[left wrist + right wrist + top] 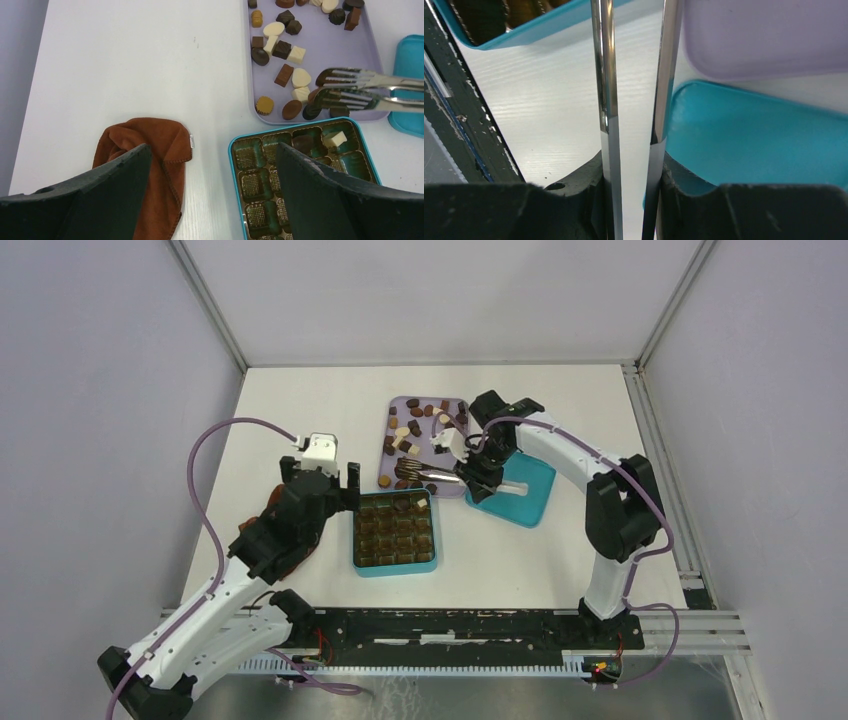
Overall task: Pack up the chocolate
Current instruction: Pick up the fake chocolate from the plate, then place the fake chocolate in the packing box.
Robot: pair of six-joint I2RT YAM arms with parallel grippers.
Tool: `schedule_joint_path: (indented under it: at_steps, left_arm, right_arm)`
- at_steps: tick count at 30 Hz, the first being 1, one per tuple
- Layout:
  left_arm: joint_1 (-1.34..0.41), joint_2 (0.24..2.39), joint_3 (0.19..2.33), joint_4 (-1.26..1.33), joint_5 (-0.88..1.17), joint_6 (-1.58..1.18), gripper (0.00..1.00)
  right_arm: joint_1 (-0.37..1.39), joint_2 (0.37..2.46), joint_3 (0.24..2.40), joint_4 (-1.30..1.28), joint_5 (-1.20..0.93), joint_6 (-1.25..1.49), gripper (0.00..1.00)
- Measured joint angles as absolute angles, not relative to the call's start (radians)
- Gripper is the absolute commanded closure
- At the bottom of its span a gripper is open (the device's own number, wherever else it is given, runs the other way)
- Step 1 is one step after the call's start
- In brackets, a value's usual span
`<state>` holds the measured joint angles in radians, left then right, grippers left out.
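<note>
Most of the chocolate [284, 75] lies loose on the lavender tray [320, 50], dark, mid-brown and cream pieces spread over its floor and several crowded against its near rim. One white square piece [334, 138] sits in the far right corner compartment of the teal box [232, 150], which stands just beside the tray's near edge. The teal lid [520, 502] lies just right of the tray.

Metal tongs [360, 90] reach in from the right, their forked heads low over the pieces at the tray's near edge; whether they pinch one cannot be told. The right fingers [574, 190] are clamped on the tongs' two arms, holding them partly squeezed.

Left of the tray the surface [140, 65] is broad and bare up to its edges. A reddish-brown cloth [150, 145] lies left of the box, a narrow strip of surface between them. The left fingers [100, 195] stand spread wide above that strip, holding nothing.
</note>
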<state>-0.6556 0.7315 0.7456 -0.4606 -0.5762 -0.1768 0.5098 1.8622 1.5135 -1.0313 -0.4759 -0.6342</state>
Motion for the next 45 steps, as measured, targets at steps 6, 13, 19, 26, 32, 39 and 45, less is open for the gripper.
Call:
schedule_joint_path:
  at_steps: [6, 13, 19, 26, 32, 39, 45]
  left_arm:
    - [-0.656, 0.725, 0.745, -0.46, -0.59, -0.177, 0.01]
    - [-0.651, 0.723, 0.74, -0.458, -0.601, -0.177, 0.01]
    - [-0.651, 0.723, 0.739, -0.457, -0.601, -0.177, 0.01]
    - [-0.651, 0.723, 0.739, -0.455, -0.601, -0.177, 0.01]
    - [-0.649, 0.723, 0.739, -0.455, -0.601, -0.177, 0.01]
    - [-0.649, 0.723, 0.739, -0.455, -0.601, -0.177, 0.01]
    - [-0.649, 0.723, 0.739, -0.455, -0.601, -0.177, 0.01]
  right_arm:
    - [0.606, 1.853, 1.501, -1.031, -0.483, -0.637, 0.87]
    - [0.671, 1.855, 1.492, -1.031, -0.479, -0.636, 0.84]
    - [0.691, 1.9, 1.515, -1.03, -0.461, -0.633, 0.8]
    - [0.701, 1.948, 1.563, -1.029, -0.435, -0.628, 0.69]
    - [0.708, 1.952, 1.573, -1.029, -0.418, -0.625, 0.64]
    - [0.714, 1.964, 1.574, -1.029, -0.409, -0.625, 0.58]
    - [0.714, 1.964, 1.575, -1.03, -0.409, -0.625, 0.59]
